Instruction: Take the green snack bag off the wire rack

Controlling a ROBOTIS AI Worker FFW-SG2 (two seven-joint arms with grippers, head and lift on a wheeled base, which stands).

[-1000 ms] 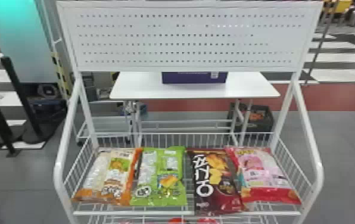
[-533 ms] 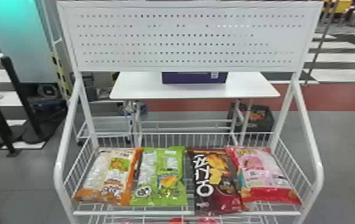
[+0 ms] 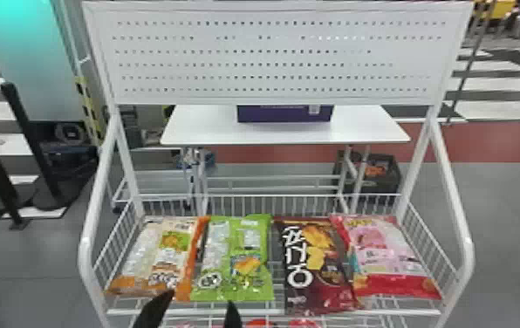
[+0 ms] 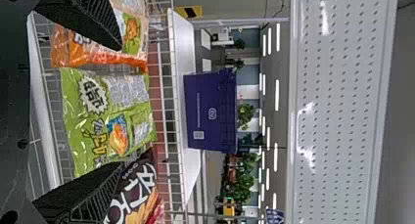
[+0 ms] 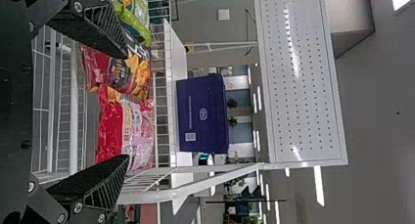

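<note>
Left gripper (image 3: 201,307): fingers spread, at the 7 o'clock of the green snack bag (image 3: 257,240) in head view; left wrist view frames that bag between the two fingers. Green snack bag: lying flat on the wire rack (image 3: 403,311). Relative to it, orange-and-white bag (image 3: 141,253) just beside at 9 o'clock; dark brown bag (image 3: 337,288) near at 3 o'clock, pink-and-red bag (image 3: 385,248) beyond, same bearing. Purple box (image 3: 283,114) on white table (image 3: 211,131), toward 12 o'clock. Right gripper (image 5: 126,106), right wrist view: fingers spread.
</note>
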